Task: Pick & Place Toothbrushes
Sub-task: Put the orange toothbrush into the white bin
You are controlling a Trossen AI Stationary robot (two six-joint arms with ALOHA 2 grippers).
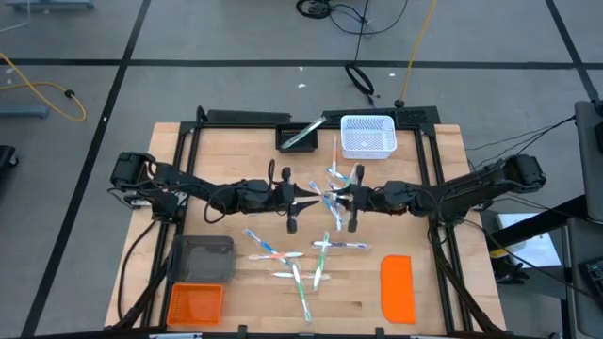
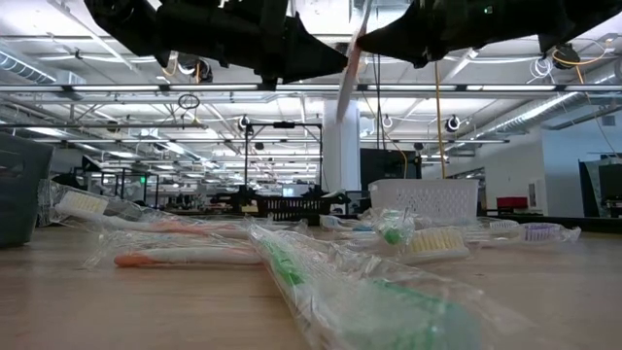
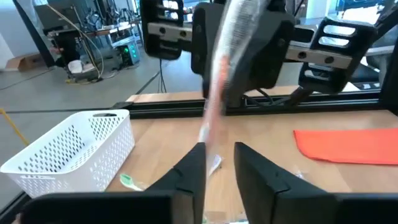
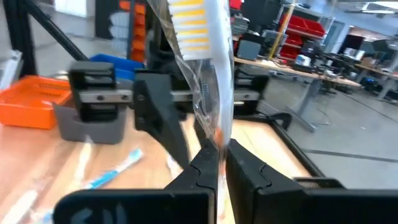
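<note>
Above the middle of the worktop (image 1: 396, 311), the right gripper (image 4: 219, 158) pinches one wrapped toothbrush (image 4: 202, 56) near its lower end. The left gripper (image 3: 219, 163) sits partly parted beside it, gripping nothing. The other toothbrushes (image 1: 301, 264) lie scattered below. They look light, stiff, with slippery crinkly wrap; grasp mid-handle.

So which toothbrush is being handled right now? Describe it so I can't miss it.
Look above the middle of the table, where the two arms meet. The right pincer is shut on a wrapped toothbrush, with the left pincer open just beside it. It is the only brush held in the air; the others lie on the table or rest in the black basket.
</note>
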